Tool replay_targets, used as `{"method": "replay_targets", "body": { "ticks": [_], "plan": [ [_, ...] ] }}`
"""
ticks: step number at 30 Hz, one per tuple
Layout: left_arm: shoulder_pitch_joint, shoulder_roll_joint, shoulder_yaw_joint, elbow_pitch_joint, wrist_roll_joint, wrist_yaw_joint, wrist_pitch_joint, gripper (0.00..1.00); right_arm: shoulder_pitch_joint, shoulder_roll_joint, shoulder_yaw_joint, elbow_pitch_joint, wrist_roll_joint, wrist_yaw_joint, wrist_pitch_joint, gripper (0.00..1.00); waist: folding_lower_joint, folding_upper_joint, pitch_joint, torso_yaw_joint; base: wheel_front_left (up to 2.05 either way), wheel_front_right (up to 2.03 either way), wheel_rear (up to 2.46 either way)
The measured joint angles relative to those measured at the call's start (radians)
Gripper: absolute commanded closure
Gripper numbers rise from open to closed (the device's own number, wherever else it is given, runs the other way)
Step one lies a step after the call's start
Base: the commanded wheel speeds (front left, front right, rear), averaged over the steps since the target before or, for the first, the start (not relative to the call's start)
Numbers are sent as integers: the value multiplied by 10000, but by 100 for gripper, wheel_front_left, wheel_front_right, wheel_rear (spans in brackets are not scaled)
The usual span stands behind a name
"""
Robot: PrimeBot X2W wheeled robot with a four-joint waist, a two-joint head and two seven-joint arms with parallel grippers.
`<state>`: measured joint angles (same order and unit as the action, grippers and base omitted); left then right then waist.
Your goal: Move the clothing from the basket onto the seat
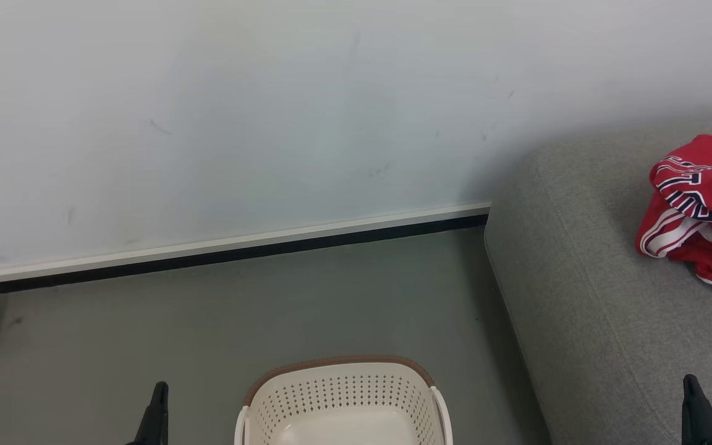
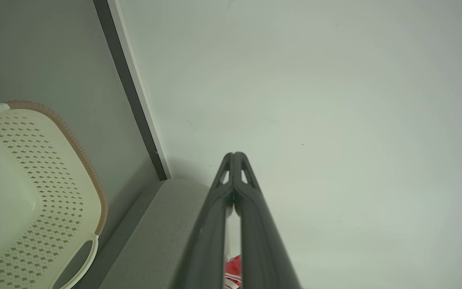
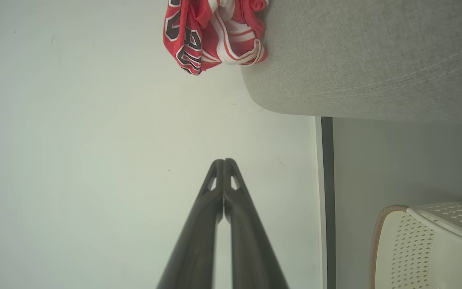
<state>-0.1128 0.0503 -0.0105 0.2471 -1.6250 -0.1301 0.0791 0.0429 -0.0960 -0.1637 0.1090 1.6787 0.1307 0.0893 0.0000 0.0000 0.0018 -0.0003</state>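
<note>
One bundle of red clothing (image 1: 699, 216) lies on the grey seat (image 1: 578, 296) at the robot's right, well apart from the one basket (image 1: 343, 395) on the floor. The heap runs lengthwise from the wall side toward the robot, its lettering facing up, and the picture's edge cuts it off; how many garments it holds I cannot tell. The basket's brown-rimmed far end points at the wall. Two grippers show, left gripper (image 1: 159, 390) and right gripper (image 1: 691, 382), each with its fingers pressed together on nothing.
</note>
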Motion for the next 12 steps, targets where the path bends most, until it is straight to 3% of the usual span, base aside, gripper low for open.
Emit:
{"method": "replay_targets", "body": {
  "ticks": [12],
  "plan": [
    [-1,0,0,0,0,0,0,100,-35,36,-40,0,-48,-2,36,100,0,0,-1,0,0,0,0]
  ]
}}
